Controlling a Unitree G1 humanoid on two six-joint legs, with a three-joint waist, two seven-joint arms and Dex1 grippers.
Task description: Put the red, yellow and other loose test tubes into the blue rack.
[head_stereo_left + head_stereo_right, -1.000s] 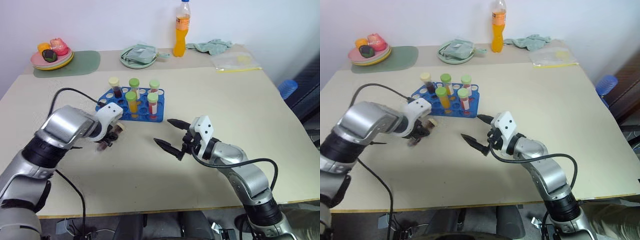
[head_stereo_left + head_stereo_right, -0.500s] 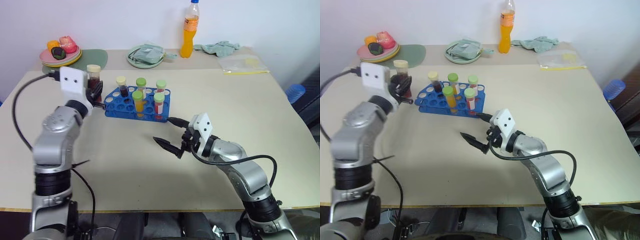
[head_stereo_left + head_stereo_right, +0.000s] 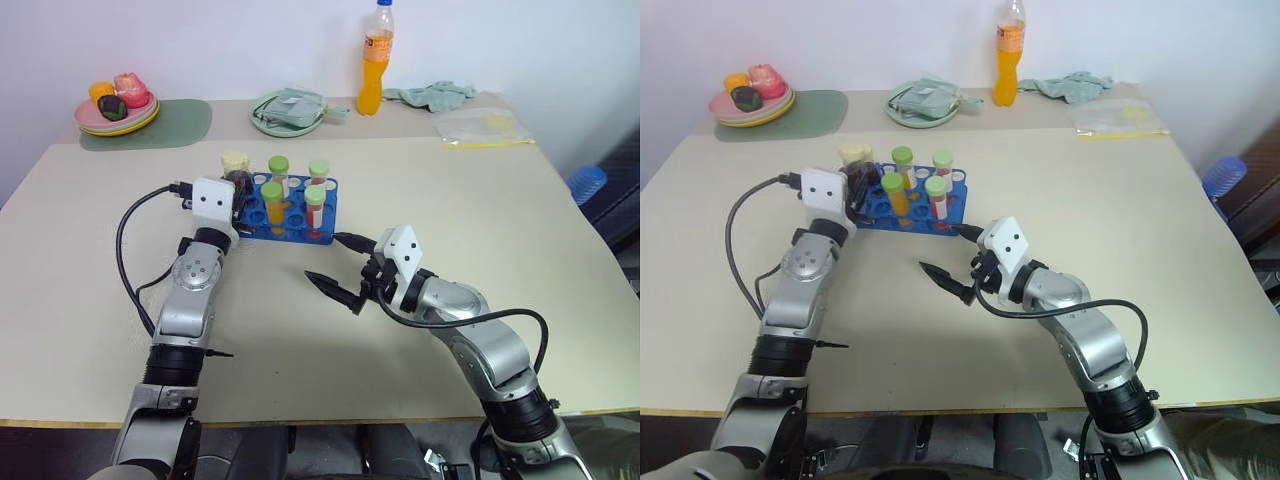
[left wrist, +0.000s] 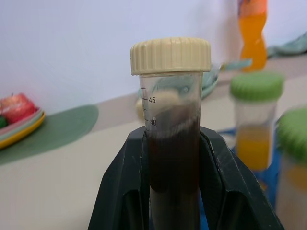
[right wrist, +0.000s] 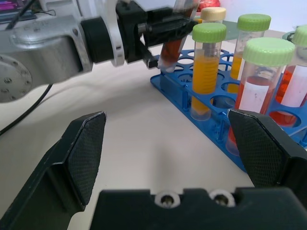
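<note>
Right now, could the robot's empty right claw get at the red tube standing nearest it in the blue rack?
Probably yes. The right claw is open and empty, with bare table between it and the red tube at the blue rack edge.

dark brown tube [image 4: 173,158]: lower end cut off by the left wrist frame and pinched between the left claw [image 4: 184,191] fingers, tip unseen. in the right wrist view its cap is cut by the frame edge. blue rack [image 3: 290,222]: near-left corner hidden behind the left claw housing, hole under the tube can't be told. orange bottle [image 4: 253,28] blurred, top cropped. right claw [image 5: 177,148] finger ends in full view.
</note>
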